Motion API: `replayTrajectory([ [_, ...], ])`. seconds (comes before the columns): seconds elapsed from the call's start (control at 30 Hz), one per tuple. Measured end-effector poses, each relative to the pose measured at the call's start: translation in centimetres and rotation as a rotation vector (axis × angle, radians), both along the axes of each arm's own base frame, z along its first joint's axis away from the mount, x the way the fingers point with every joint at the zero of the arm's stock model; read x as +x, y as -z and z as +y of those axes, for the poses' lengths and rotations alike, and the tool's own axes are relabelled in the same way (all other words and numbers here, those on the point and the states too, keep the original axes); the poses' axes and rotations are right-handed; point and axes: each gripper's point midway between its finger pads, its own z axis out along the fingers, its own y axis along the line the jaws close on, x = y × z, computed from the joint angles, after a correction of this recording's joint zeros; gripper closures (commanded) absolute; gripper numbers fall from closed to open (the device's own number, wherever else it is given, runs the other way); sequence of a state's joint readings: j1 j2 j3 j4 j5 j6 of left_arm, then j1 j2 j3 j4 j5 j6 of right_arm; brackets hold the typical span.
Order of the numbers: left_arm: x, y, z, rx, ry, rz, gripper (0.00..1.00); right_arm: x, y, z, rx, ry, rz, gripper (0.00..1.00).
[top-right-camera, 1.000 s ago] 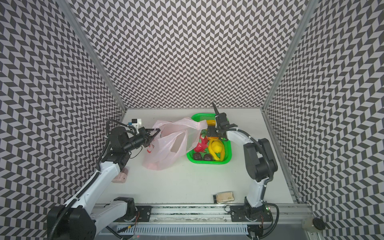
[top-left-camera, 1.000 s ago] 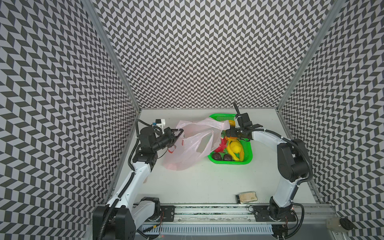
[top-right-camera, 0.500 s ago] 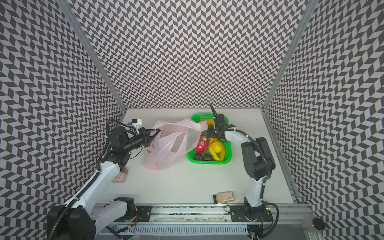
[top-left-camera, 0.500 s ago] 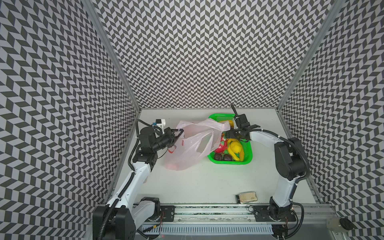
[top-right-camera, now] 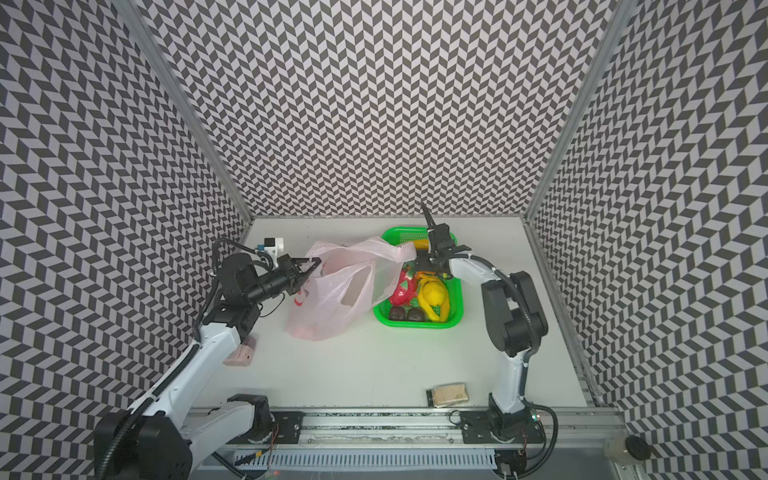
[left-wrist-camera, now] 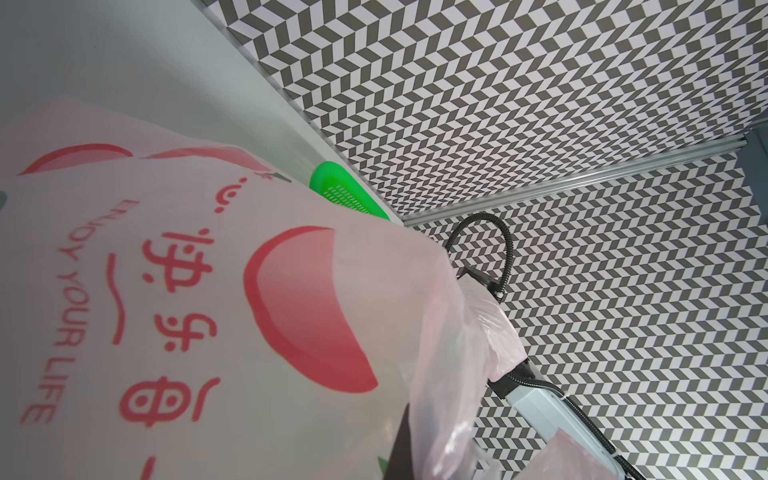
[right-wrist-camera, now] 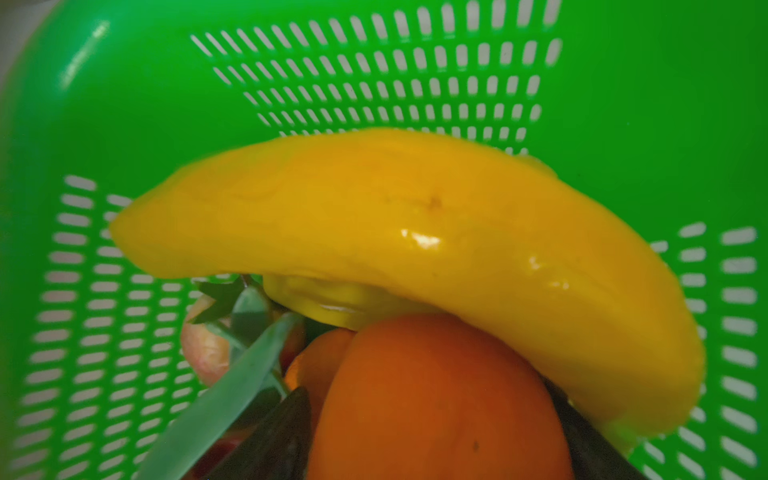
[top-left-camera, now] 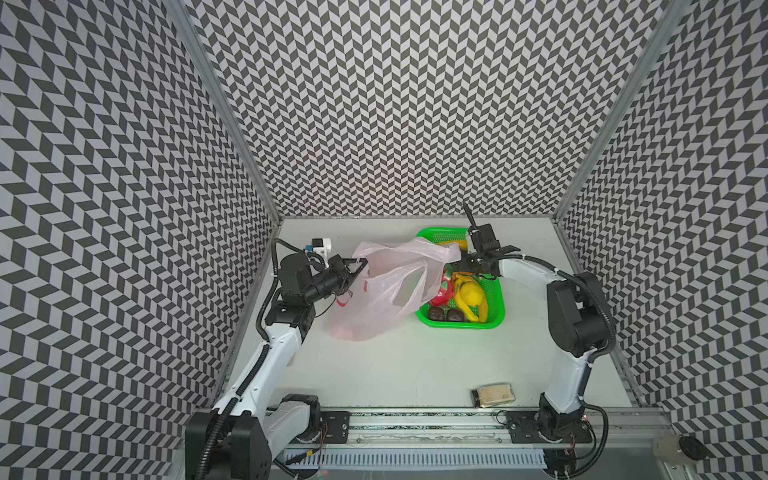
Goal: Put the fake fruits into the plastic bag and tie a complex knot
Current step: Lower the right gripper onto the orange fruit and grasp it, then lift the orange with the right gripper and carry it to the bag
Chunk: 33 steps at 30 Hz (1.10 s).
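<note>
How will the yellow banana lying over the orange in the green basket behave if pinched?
The banana looks glossy with bright highlights, so probably slippery. Curved and perched across the orange, it may rock or slide off when nudged. Its ends overhang without sagging, so likely stiff.

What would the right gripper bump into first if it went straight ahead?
Probably the orange: it sits between the fingers of the right gripper. The banana lies just beyond.

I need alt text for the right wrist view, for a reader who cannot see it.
Close-up: a glossy yellow banana lies across an orange fruit inside a green mesh basket. Dark fingers of the right hand flank the orange fruit.
</note>
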<state>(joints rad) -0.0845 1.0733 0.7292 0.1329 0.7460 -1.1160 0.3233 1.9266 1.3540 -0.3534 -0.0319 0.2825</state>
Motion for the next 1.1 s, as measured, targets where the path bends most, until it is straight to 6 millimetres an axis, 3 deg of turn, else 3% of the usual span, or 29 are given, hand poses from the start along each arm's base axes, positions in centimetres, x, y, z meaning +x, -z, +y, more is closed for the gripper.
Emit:
replayTrajectory([
  [0.13, 0.0, 0.0, 0.0, 0.001, 0.001, 0.000, 1.00, 0.0, 0.1, -0.1, 0.001, 0.005, -0.002, 0.40],
  [0.4, 0.0, 0.1, 0.0, 0.004, 0.001, 0.003, 1.00, -0.7, -0.5, -0.5, 0.024, 0.007, -0.020, 0.45],
  [0.5, 0.0, 0.1, 0.0, 0.004, 0.002, 0.004, 1.00, -2.0, -2.0, -1.1, 0.054, 0.009, -0.043, 0.45],
  [0.73, -0.1, 0.1, -0.1, 0.002, 0.008, 0.004, 1.00, -5.2, -7.5, -2.3, 0.150, -0.001, -0.163, 0.46],
  [1.1, 0.0, 0.5, -0.2, 0.001, 0.013, 0.017, 1.00, -12.2, -13.2, -0.5, 0.367, -0.137, -0.250, 0.46],
])
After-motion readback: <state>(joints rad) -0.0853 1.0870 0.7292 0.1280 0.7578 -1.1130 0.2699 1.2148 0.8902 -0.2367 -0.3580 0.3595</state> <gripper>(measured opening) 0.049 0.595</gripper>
